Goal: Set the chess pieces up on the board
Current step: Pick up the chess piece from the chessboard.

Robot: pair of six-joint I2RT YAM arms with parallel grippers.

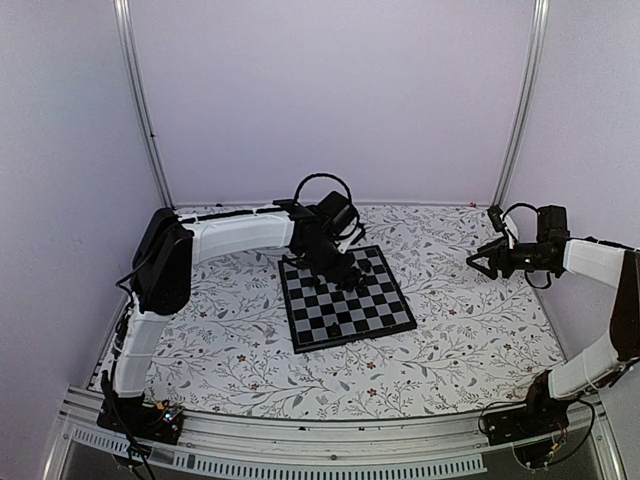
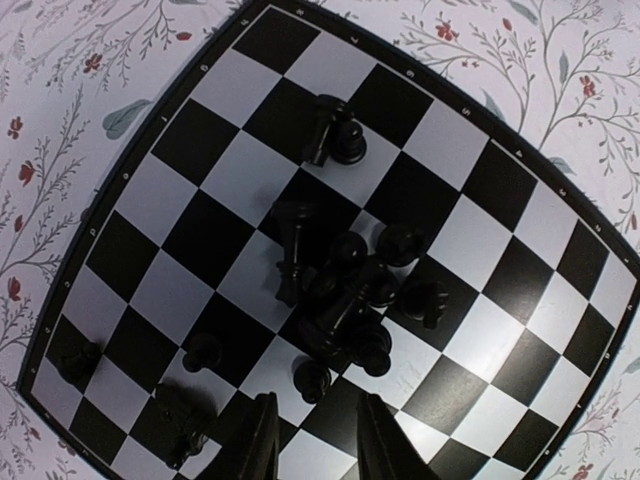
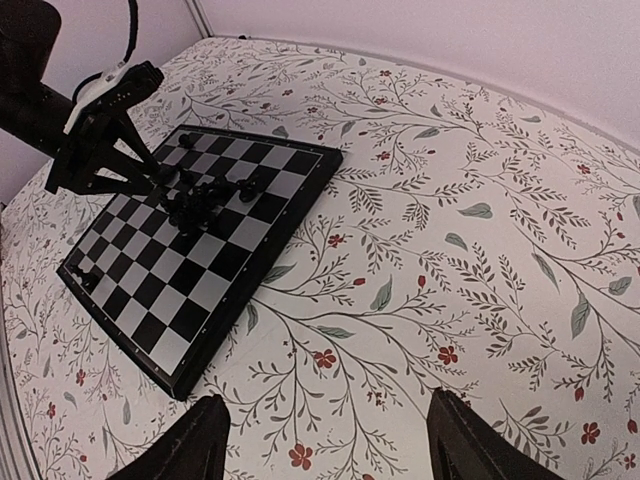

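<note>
Left claw (image 2: 315,445) part-released, empty, above flat black-and-grey checked board (image 2: 500,190); tiny black chess pieces (image 2: 345,300) heaped mid-board, directly ahead of its tips. Right claw (image 3: 330,450) released, well off board; left nearer.

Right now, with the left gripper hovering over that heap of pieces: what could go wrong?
1. The chess pieces are heaped in the middle of the board, some lying across each other. The left gripper could pinch two or scatter neighbours when closing.
2. A single piece stands right in front of it, and a descent may well topple it.
</note>
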